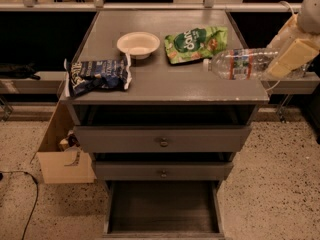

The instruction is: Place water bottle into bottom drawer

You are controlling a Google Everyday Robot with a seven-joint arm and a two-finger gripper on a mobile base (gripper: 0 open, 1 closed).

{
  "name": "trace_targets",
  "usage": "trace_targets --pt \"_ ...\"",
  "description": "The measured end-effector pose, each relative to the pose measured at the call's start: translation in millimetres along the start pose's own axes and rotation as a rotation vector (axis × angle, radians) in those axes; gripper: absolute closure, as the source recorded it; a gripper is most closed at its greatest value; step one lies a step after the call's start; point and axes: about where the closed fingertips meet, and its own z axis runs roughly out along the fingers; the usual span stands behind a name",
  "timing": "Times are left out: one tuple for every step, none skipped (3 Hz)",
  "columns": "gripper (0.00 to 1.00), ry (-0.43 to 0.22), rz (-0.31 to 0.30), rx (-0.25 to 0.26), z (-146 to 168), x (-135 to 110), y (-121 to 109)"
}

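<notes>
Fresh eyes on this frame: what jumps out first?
The gripper, at the right edge of the cabinet top, grips the water bottle sideways, cap pointing left. Below, the bottom drawer stands pulled open. A green bag, white bowl and dark chip bag lie on top.

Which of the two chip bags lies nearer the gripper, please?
The green bag, at the top's right rear beside the water bottle held by the gripper at the right edge; the dark blue bag lies far left.
</notes>
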Motion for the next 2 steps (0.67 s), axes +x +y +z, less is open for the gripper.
trace_targets --pt "1.0 -0.049 0.042 -0.042 21 16 19" --pt "1.0 -0.093 0.097 -0.094 46 44 59"
